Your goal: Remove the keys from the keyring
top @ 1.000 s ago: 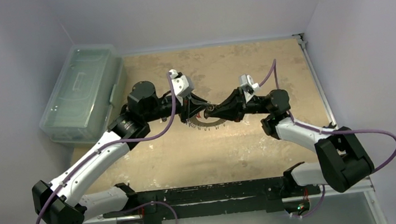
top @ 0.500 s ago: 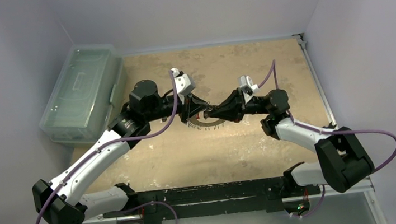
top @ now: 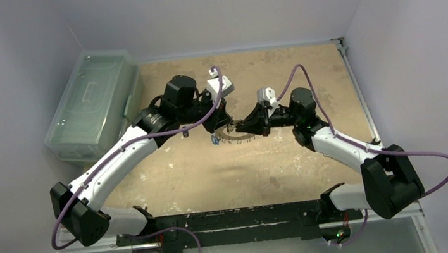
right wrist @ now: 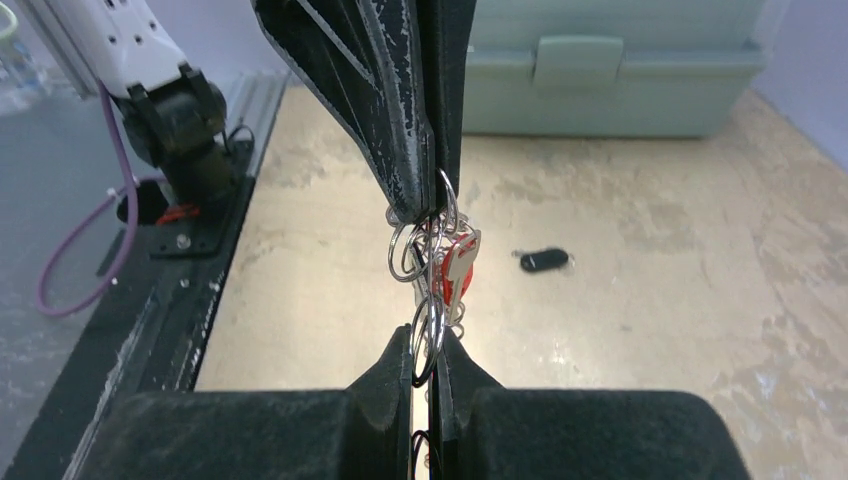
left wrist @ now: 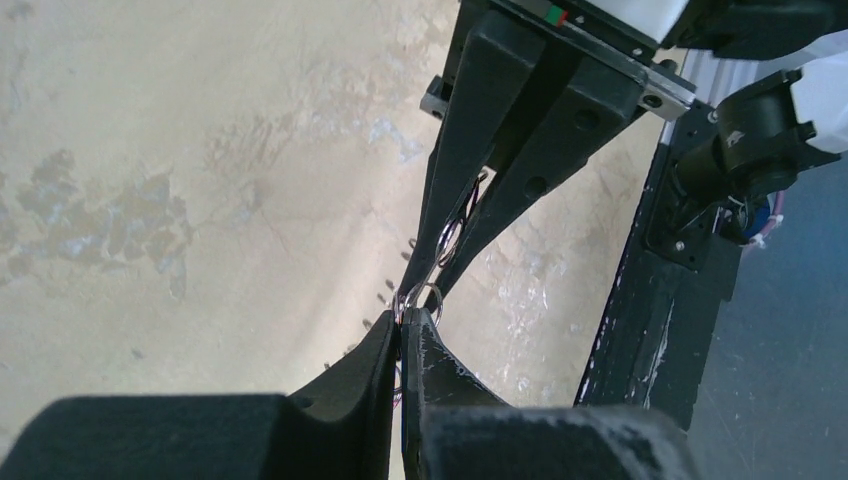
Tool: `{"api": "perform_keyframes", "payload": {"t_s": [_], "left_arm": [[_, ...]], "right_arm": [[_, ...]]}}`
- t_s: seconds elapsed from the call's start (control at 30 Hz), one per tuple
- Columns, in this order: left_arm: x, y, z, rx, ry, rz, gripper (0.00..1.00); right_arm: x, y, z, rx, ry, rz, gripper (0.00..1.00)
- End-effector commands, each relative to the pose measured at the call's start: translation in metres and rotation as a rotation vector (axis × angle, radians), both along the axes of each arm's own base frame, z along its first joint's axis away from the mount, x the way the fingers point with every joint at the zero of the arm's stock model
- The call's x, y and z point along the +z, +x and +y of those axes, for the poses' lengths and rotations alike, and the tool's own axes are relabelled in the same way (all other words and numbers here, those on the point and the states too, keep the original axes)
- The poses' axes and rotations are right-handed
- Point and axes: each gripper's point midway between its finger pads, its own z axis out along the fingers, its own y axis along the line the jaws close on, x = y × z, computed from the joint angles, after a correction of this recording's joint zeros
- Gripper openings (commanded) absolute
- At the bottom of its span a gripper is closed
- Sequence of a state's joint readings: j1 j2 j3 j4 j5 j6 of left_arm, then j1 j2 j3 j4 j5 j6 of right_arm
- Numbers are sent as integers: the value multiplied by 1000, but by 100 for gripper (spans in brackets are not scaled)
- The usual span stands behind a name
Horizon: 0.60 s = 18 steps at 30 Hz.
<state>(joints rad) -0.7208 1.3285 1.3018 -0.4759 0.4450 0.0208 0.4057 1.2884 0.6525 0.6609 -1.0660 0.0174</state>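
Pale walls close in a worn tan surface (top: 289, 163). From the overhead view, a clear lidded bin (top: 94, 103) sits at ten o'clock against the left wall.

Your left end effector (top: 228, 127) reaches in from eight o'clock. Its fingers are pressed together on a thin wire loop at the top of the bunch of keys (right wrist: 455, 268). You cannot tell from here whether that loop belongs to one key or to the big ring.

The keyring (top: 236, 140) hangs between the two arms, just toward twelve o'clock of the surface's centre. Its lower arc, fringed with keys, hangs well clear of the surface. A red-headed key shows in the middle of the cluster.

Your right end effector (top: 239, 126) comes in from four o'clock, tip to tip with the left. It is pinched shut on the keyring wire. In the right wrist view a small black oblong (right wrist: 545, 261) lies loose on the surface, apart from the bunch.

Expect the load to be light, hard and slick. The ring is springy steel that should resist spreading, and the keys will likely swing and slide along it. Grip a key by its flat head. Hold the ring across the wire near its split, since a pinch on the bare round wire is likely to slip.
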Motion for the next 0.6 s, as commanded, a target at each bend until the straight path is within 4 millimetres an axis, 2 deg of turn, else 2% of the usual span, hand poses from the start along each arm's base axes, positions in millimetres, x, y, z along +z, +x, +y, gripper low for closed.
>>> {"api": "perform_keyframes", "payload": {"t_s": [0.0,0.27,0.57], "left_arm": [[-46,-33,20,-39,185,219,0],[-72,-48,22,-82,267,375,0],[-98,-81,22,-205,328,609,0]], "right_arm": [[23,38,-13,-148,-84,-230,0],[15,48,-22,-164,-216,-348,0],[-4,31,-24,-38,-315,-446,0]]}}
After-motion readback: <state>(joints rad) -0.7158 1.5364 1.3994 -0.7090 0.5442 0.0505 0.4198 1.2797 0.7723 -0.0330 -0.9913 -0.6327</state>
